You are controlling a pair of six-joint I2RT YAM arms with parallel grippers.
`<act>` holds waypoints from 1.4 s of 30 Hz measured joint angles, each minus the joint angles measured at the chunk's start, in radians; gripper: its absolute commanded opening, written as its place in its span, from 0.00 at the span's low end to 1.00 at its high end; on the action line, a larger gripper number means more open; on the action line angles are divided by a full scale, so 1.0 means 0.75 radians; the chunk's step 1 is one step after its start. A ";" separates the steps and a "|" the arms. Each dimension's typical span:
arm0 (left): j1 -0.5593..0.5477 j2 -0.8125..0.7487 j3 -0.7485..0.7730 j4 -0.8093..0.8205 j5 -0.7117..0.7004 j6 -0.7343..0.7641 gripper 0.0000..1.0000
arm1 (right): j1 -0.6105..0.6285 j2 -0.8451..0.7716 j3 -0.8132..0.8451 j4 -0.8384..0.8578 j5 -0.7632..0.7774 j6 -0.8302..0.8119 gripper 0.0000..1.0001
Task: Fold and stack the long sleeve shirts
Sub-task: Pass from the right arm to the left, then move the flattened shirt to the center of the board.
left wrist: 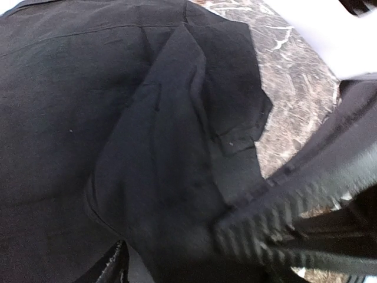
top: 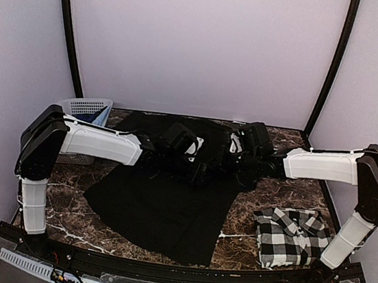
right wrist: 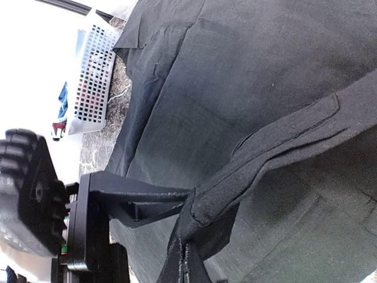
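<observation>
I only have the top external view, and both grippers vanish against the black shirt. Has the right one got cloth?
Observer: Yes. The right wrist view shows the right gripper shut on a bunched edge of the black shirt.
Operator: And the left?
Observer: In its wrist view a raised fold of the shirt runs down into the left gripper. It is not yet closed on the fold.
Operator: Anything in the basket?
Observer: The right wrist view shows a red item beside a blue item at the open top of the white lattice basket.
</observation>
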 measured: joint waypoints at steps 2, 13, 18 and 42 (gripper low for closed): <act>-0.001 0.018 0.015 0.001 -0.034 -0.004 0.54 | -0.001 0.000 -0.016 0.019 -0.005 0.009 0.00; -0.017 0.083 0.082 -0.003 -0.140 -0.031 0.00 | -0.009 -0.022 -0.067 0.024 0.042 0.018 0.35; -0.011 0.083 0.132 -0.013 -0.138 -0.035 0.00 | -0.008 -0.167 -0.090 -0.058 0.172 -0.004 0.65; 0.008 0.259 0.381 0.130 0.134 -0.127 0.00 | -0.009 -1.220 -0.424 -0.607 0.799 0.165 0.99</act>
